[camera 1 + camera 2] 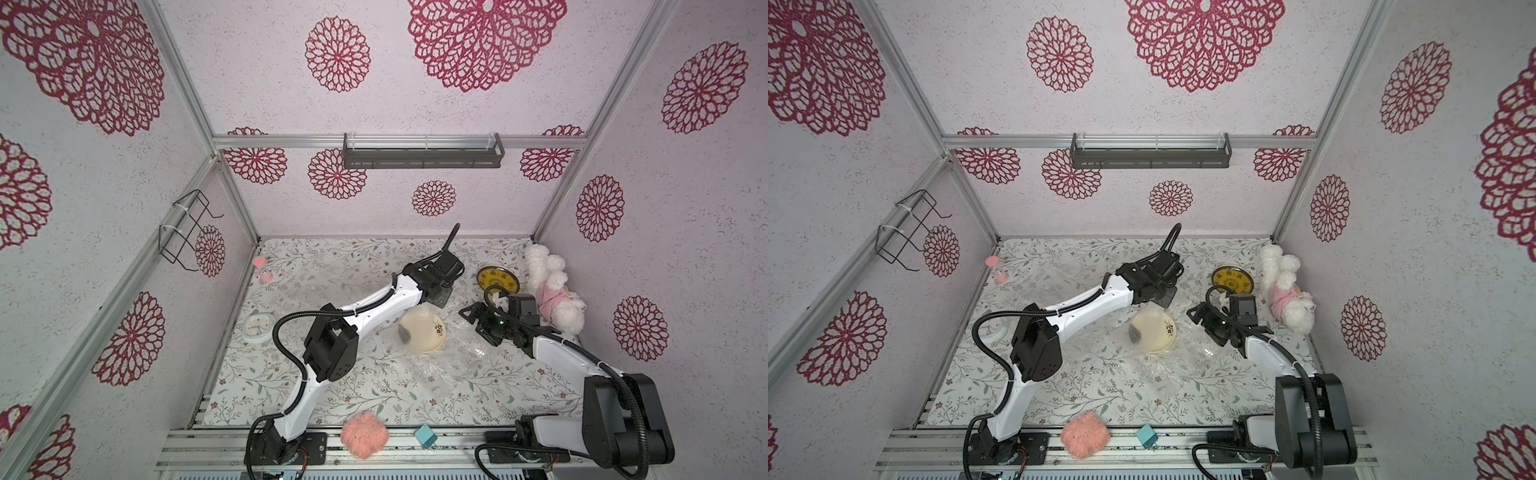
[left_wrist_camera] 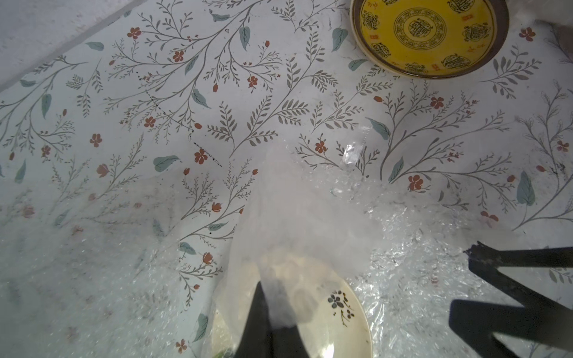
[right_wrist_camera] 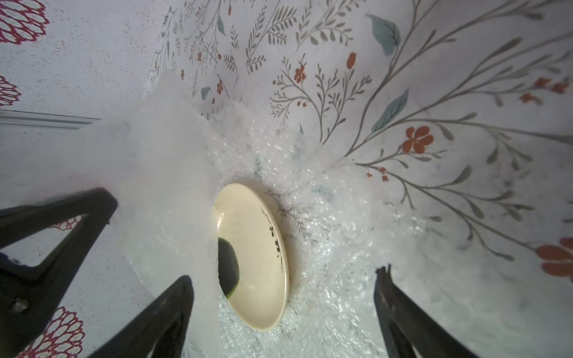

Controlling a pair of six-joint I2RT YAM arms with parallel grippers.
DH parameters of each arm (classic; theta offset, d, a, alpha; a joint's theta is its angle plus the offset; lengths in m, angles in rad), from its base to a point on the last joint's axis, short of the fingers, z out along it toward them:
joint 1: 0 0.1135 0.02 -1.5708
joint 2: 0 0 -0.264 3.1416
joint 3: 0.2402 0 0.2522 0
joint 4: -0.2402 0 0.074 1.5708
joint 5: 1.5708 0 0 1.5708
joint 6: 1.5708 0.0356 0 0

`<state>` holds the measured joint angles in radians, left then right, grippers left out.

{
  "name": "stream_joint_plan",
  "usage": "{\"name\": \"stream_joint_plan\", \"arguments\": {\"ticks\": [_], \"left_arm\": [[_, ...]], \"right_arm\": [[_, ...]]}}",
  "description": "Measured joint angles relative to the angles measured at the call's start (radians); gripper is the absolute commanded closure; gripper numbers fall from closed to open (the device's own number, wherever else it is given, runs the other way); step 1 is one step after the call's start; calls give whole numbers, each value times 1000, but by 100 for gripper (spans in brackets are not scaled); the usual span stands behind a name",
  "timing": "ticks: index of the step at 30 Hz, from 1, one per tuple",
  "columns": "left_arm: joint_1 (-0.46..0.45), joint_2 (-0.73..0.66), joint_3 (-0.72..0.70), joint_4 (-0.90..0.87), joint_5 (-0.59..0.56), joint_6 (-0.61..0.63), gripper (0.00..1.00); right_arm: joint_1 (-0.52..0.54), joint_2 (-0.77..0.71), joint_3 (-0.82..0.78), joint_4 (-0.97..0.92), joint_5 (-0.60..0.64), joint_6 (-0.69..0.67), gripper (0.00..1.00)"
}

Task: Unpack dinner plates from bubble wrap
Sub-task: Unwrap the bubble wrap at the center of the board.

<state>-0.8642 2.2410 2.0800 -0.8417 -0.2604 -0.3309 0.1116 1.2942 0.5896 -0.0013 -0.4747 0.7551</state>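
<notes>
Left wrist view: the left gripper (image 2: 267, 294) is closed on a raised fold of bubble wrap (image 2: 304, 210), which is tented over a cream plate (image 2: 338, 310). The plate is laid on more of the wrap near the middle of the floral table (image 2: 217, 93), partly uncovered. The right gripper (image 1: 471, 318), jaws spread wide and nothing held, is positioned just beside the plate, above the wrap. A yellow plate (image 2: 429, 34) is set bare farther back, apart from the wrap.
</notes>
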Motion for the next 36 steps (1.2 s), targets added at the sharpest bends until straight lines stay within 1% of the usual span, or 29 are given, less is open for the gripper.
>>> {"name": "stream_joint_plan", "arguments": {"ticks": [6, 13, 24, 32, 36], "left_arm": [[24, -4, -2, 10, 42, -11, 100], [74, -12, -2, 10, 100, -11, 100], [143, -33, -13, 1, 179, -7, 100], [182, -133, -132, 4, 202, -20, 100], [200, -162, -162, 14, 212, -31, 100]], "right_arm": [[27, -20, -38, -4, 15, 18, 8], [129, -170, -116, -24, 82, 82, 8], [188, -230, -241, -19, 140, 165, 8], [193, -222, -261, 10, 139, 164, 8], [193, -180, -258, 66, 127, 163, 8]]}}
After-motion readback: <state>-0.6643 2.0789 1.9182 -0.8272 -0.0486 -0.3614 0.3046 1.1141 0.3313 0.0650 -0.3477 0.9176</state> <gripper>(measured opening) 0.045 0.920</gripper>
